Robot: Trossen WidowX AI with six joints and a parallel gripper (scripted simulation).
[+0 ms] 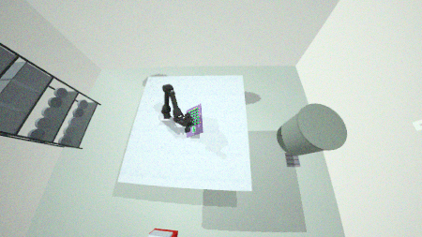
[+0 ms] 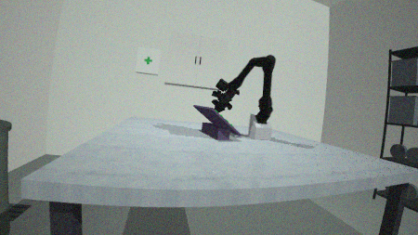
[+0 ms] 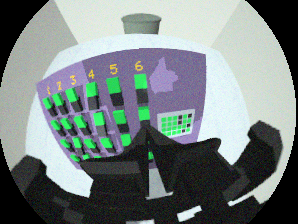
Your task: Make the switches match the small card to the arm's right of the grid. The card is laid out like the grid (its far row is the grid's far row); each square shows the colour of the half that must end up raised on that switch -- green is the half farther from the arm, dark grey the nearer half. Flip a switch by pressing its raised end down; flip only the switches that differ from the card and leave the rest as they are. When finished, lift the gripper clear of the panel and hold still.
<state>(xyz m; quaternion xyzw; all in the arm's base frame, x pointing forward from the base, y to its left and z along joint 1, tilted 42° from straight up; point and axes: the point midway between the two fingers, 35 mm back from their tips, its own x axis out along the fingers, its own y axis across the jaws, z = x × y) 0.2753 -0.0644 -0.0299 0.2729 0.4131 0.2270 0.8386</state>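
A tilted purple panel [image 1: 201, 111] [image 2: 209, 112] [image 3: 191, 67] carries a grid of green and dark grey switches, with yellow numbers 1 to 6 above its far row. The small card [image 3: 170, 125] is to the right of the grid in the wrist view; it shows mostly green squares and several dark ones toward its right. My gripper [image 2: 216, 110] [image 3: 145, 127] is shut and empty. Its tips are low over the panel, at column 6 in the wrist view, just below the second-row switch [image 3: 144, 114]. Whether they touch is unclear. The fingers hide nearer switches of columns 5 and 6. Raised halves are hard to tell.
The panel stands on a purple block [image 2: 215, 131] on the white table [image 1: 155, 160] [image 2: 139, 173]. The arm's pale base [image 2: 260, 132] is close to the panel's near edge. A large grey-green cylinder [image 1: 324, 127] [image 3: 141, 25] stands beyond the table. Shelves [image 1: 51, 82] are at the side.
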